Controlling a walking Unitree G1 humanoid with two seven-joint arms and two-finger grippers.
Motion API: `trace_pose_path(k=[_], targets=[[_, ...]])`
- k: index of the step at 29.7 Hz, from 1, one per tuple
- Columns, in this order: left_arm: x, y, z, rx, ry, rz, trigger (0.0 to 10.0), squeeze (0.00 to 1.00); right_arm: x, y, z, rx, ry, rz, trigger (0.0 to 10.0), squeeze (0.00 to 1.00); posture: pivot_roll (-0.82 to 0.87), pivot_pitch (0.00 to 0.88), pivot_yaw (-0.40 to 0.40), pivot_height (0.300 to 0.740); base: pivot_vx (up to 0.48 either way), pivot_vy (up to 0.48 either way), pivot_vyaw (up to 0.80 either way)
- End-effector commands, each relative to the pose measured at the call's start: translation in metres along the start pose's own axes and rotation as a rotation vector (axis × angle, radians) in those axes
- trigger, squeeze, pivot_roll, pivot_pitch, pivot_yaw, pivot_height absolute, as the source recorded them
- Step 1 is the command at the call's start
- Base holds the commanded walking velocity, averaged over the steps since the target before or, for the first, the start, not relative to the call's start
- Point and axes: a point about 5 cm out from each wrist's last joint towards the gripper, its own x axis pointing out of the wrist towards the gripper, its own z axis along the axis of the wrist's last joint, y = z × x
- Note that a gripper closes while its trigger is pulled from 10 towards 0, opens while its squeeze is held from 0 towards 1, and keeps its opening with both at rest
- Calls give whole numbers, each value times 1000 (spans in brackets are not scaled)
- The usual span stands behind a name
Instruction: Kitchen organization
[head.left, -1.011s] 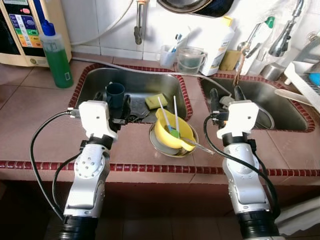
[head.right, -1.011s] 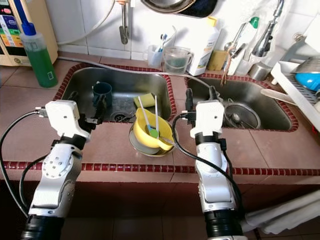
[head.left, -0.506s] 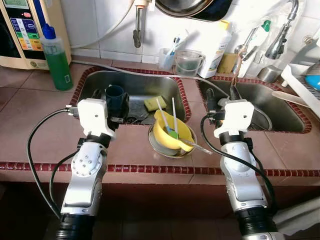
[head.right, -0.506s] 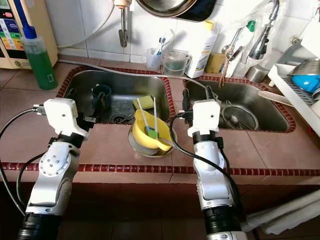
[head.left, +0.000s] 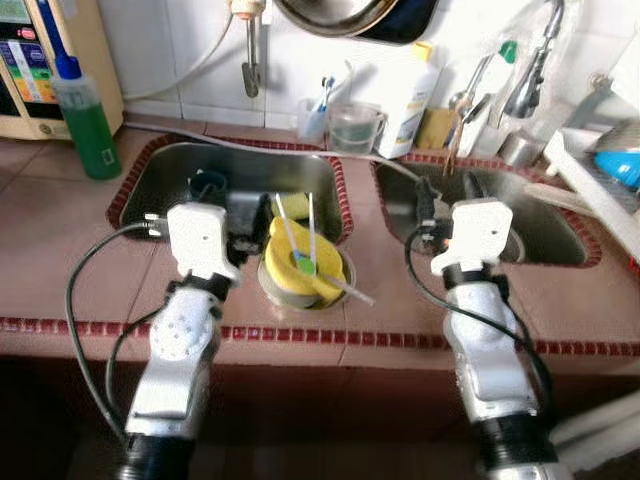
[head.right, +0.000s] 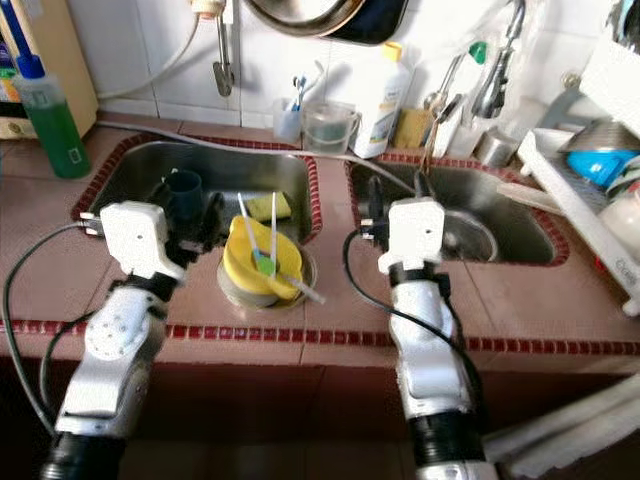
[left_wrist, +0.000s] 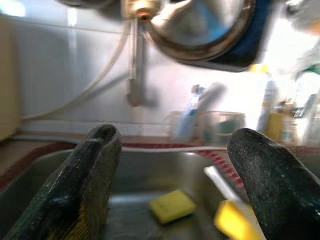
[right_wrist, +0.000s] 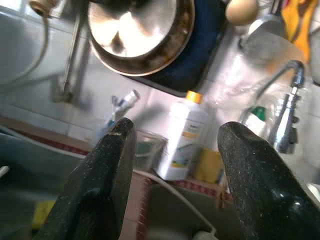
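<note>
A yellow bowl (head.left: 297, 268) sits in a metal bowl (head.right: 232, 292) on the tiled ledge in front of the left sink, with white utensils (head.left: 311, 232) sticking up out of it. In the left sink (head.left: 178, 165) are a dark blue cup (head.left: 207, 184) and a yellow sponge (head.right: 268, 206). My left gripper (head.left: 226, 203) is open over that sink's front rim, close beside the cup; its wrist view looks at the sponge (left_wrist: 172, 206). My right gripper (head.left: 447, 195) is open over the front rim of the right sink (head.left: 545, 240), holding nothing.
A green soap bottle (head.left: 85, 125) stands at the back left. A measuring cup (head.left: 352, 128), a white bottle (head.left: 413, 90) and a faucet (head.left: 525, 75) line the back wall. A pan (right_wrist: 140, 30) hangs above. At the right stands a dish rack (head.left: 600, 170).
The whole picture has shifted and grown blurred, so the camera has moved. Both grippers stay open at the sinks' front rims; nothing has been taken hold of.
</note>
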Motion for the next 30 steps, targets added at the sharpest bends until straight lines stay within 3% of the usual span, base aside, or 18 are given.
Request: trace_pose_path(k=[1,14,16,24,30], targets=[[1,-10,3,-19,-5,-33,10000,0,0,-11,1,-14,0,-24,10000,0,-142,35,-106,740,0,-480,0],[1,-12,2,-23,5,-41,10000,0,-3,-9,0,-13,7,-15,10000,0,-144,42,-107,740,0,-480,0],[1,-15,2,-64,12,-38,10000,0,-4,-8,-1,-13,12,-7,10000,0,-144,36,-110,740,0,0,0],[1,-19,1,-33,33,-82,10000,0,-6,-7,-3,-14,21,4,10000,0,-141,20,-111,740,0,0,0],[2,-20,1,-73,55,-97,10000,0,-5,-7,-2,-13,19,5,10000,0,-142,24,-108,740,0,0,0]])
